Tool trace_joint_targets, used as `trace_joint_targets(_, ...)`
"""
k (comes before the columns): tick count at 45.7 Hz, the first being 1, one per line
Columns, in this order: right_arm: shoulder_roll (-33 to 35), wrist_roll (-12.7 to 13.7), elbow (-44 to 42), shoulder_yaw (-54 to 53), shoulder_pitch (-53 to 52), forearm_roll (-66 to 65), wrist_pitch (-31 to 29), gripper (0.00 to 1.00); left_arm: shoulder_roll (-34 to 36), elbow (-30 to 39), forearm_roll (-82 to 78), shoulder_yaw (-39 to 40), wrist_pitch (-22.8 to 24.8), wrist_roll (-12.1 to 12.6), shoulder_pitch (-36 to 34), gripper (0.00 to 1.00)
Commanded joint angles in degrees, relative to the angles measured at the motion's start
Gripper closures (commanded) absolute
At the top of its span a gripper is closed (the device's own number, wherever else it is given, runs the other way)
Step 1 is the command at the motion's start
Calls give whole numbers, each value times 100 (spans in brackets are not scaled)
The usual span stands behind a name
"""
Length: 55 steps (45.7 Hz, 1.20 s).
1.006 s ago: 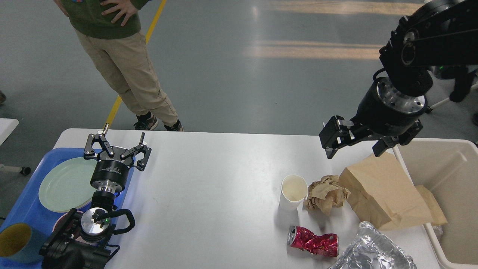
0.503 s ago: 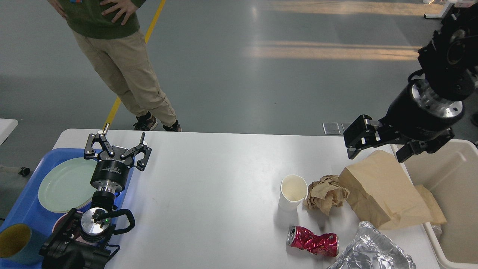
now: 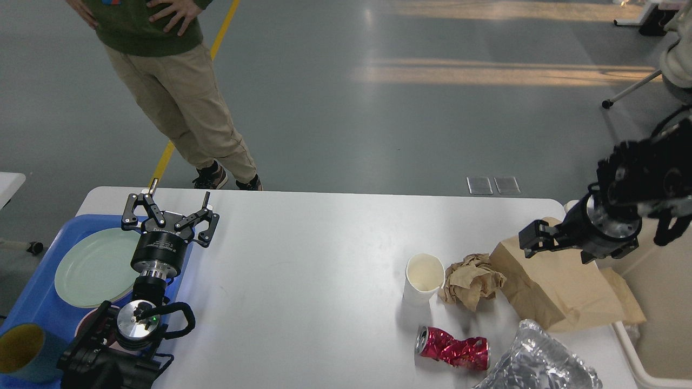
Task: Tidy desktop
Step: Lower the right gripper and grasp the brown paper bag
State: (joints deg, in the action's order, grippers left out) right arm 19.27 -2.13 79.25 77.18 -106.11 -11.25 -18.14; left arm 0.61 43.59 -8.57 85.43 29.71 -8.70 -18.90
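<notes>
The white desktop [image 3: 303,259] fills the lower part of the head view. At its right lie a white paper cup [image 3: 424,275], a crumpled brown paper ball [image 3: 473,278], a brown paper bag [image 3: 557,286], a crushed red can [image 3: 453,348] and a crumpled foil container [image 3: 535,362]. My right gripper [image 3: 562,246] hangs just above the top of the paper bag, its fingers apart and nothing in them. My left gripper [image 3: 172,210] is open and empty at the desktop's left, over the tray's edge.
A blue tray [image 3: 32,302] at the left holds a pale green plate [image 3: 92,267], a pink bowl [image 3: 86,324] and a cup [image 3: 21,354]. A cream bin [image 3: 659,302] stands at the right edge. A person [image 3: 178,81] stands beyond the far left corner.
My right arm has swung to the right and come down, from above the desktop's far right to just over the paper bag by the bin. The left arm has not moved.
</notes>
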Motion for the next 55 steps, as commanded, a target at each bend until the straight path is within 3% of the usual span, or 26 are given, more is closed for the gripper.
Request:
trace_joint_targets(1,-20,-419,-453,-71,827,-764,522,7,0,0,4,0,0,0,0,4)
trace_joint_targets(27,-503,-429,-2879,-501,3332,-1283,698,6,0,0,4,0,8,0,0,4)
trace_joint_targets(35,-468,-429,-2880,-739,3404,-1257,830,7,0,0,-4,0,8,0,0,4)
trace_joint_targets(37,-468,-429,-2880,-739,3430,-1257,909,16,0,0,-4,0,8,0,0,4)
trace_joint_targets(41,-477,-429,-2836,-739,3447,-1239,927,60,0,0,4,0,8,0,0,4)
trace_joint_targets(47,-459,-402,-2810,-765,3465,-1186,927,97,0,0,-4,0,8,0,0,4)
trace_joint_targets(55,-459,-323,-2792,-915,3518,-625,883,100,0,0,-4,0,8,0,0,4)
